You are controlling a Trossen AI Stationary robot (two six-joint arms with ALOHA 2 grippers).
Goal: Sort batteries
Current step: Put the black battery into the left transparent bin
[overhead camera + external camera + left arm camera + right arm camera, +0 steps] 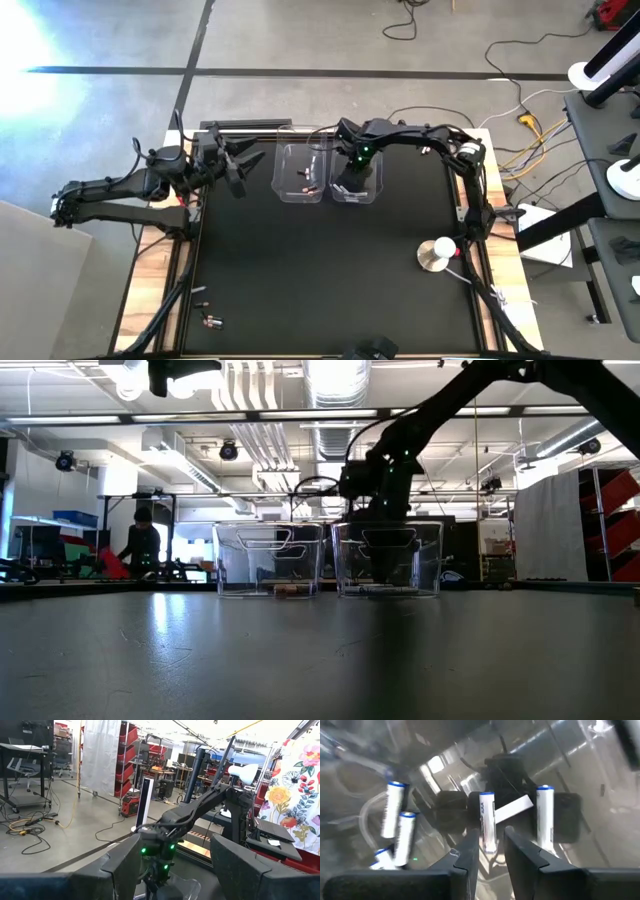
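The left arm (110,192) is seen at the bench's (320,270) left edge, with the left gripper (240,166) held just left of the two clear bins and apart from them. In the left wrist view its fingers (122,865) are spread wide, with nothing between them.

Near the bench's front left corner, a few loose batteries (208,320) are seen lying on the dark mat, well apart from both arms.

The left bin (300,172) is set at the back of the bench, touching or just beside the right bin (358,176). A few dark and copper cells (307,184) are seen on its floor.

The right gripper (352,186) is lowered into the right bin, the right arm reaching in from the bench's right edge. In the right wrist view its fingers (470,855) are slightly parted, and a silver-white cell (487,821) is seen lying on the bin's floor just beyond their tips. Other silver-white cells lie around it in the same bin: one (544,817) to one side, and three to the other.

A round white-and-metal disc (437,253) is set near the bench's right edge, well apart from the bins.

In the low view a person (141,545) is seen in the room behind the bench.
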